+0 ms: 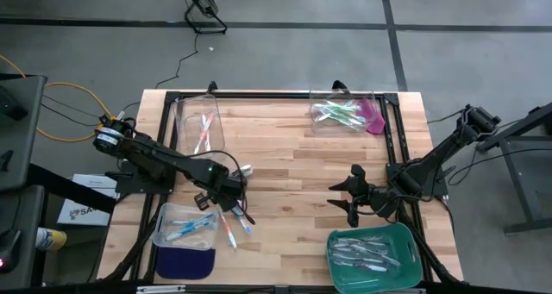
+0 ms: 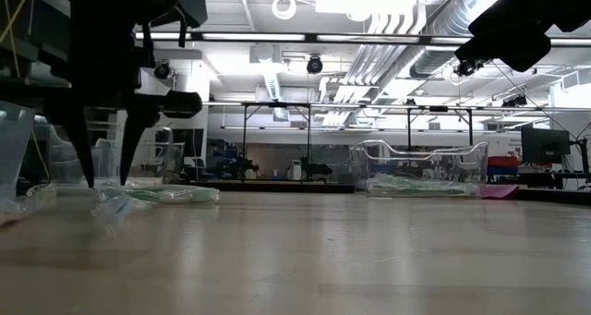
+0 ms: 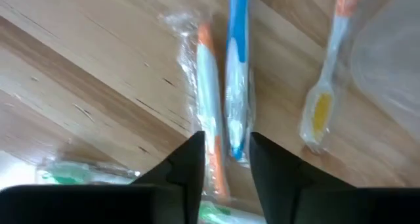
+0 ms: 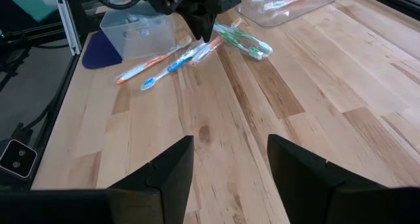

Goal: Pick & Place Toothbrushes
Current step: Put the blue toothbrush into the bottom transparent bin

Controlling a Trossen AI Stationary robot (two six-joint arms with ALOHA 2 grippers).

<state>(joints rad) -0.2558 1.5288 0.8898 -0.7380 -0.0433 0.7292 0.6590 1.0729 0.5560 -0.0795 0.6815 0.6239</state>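
In the low view we could barely make out the wrapped toothbrushes (image 1: 235,223), loose near the table's (image 1: 293,169) 7 o'clock edge: orange (image 3: 209,99) and blue (image 3: 237,66) translucent handles. The left gripper (image 3: 225,159) hovered narrowly parted over them; the right gripper (image 4: 228,159) waited wide, empty.

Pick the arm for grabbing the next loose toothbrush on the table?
Left. The left gripper hangs open right over the loose toothbrushes, with a blue toothbrush between its fingers. The right gripper waits open over bare wood near the green tray, well away.
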